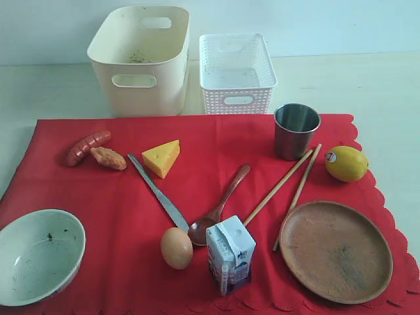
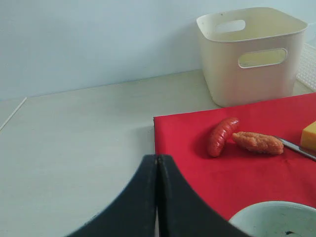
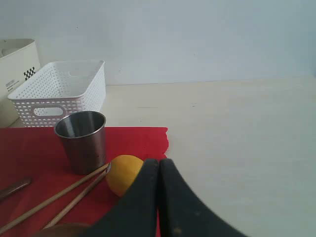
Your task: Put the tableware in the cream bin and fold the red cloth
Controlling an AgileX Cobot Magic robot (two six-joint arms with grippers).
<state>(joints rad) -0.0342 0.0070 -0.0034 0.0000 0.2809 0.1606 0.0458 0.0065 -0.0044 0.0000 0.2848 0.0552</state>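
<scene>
The red cloth (image 1: pixel 197 197) lies spread flat on the table. On it rest the speckled bowl (image 1: pixel 39 256) at front left, the steel cup (image 1: pixel 296 130), the silver knife (image 1: pixel 159 192), the dark wooden spoon (image 1: pixel 220 205), the chopsticks (image 1: pixel 289 184) and the brown wooden plate (image 1: pixel 335 251). The cream bin (image 1: pixel 141 59) stands behind the cloth, with no tableware visible inside. Neither arm shows in the exterior view. My left gripper (image 2: pixel 157 159) is shut and holds nothing, above the cloth's left edge (image 2: pixel 155 136). My right gripper (image 3: pixel 159 162) is shut and holds nothing, beside the lemon (image 3: pixel 123 174).
A white perforated basket (image 1: pixel 236 72) stands right of the cream bin. Food lies on the cloth: a sausage (image 1: pixel 86 147), a fried piece (image 1: pixel 108 158), cheese (image 1: pixel 162 157), an egg (image 1: pixel 176 247) and the lemon (image 1: pixel 346 163). A small milk carton (image 1: pixel 230 253) stands at the front.
</scene>
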